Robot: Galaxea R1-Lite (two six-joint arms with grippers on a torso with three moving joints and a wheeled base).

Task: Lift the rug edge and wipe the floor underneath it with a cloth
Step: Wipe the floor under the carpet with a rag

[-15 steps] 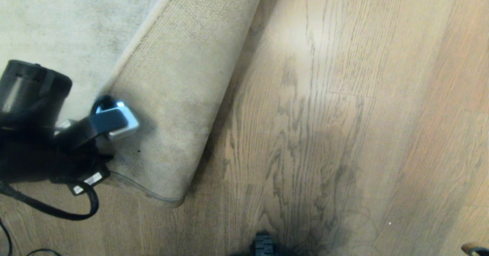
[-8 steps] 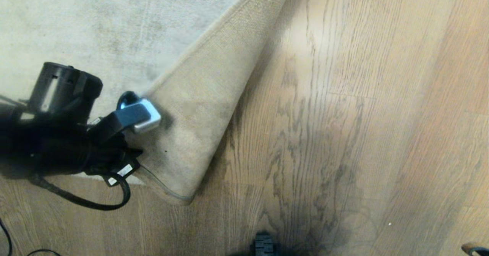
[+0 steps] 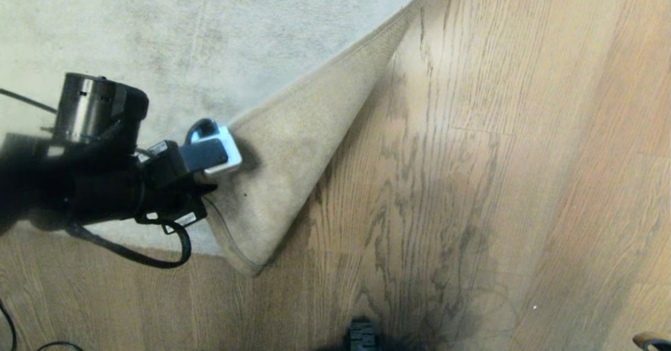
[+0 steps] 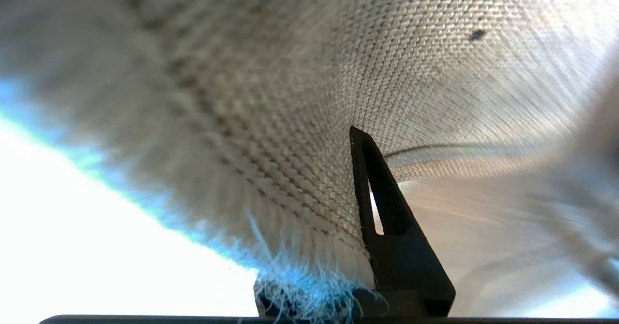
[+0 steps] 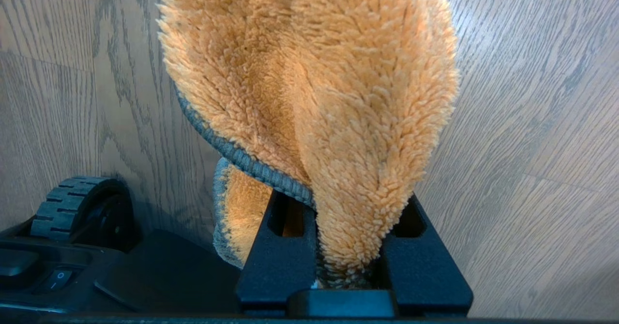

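Observation:
The pale grey rug [image 3: 199, 36] covers the upper left of the head view. Its corner is folded over, so the tan woven backing of the rug edge [image 3: 293, 173] faces up. My left gripper [image 3: 215, 154] is shut on that rug edge at the flap's left side. In the left wrist view one black finger [image 4: 387, 217] presses against the backing [image 4: 338, 72], and the other finger is hidden behind the fringe. The brown wooden floor [image 3: 472, 183] lies bare to the right of the flap. My right gripper [image 5: 346, 237] is shut on the orange cloth [image 5: 329, 96], which hangs above the floor [image 5: 532, 121].
A black cable [image 3: 157, 256] loops under the left arm. A dark part of my base [image 3: 361, 335] shows at the bottom middle of the head view. A base wheel [image 5: 77, 208] sits beside the right gripper. A shadow darkens the planks in front of the base.
My left gripper has carried the rug edge to the right. The folded flap has become narrower and more of the rug's pile shows. The right gripper has not moved.

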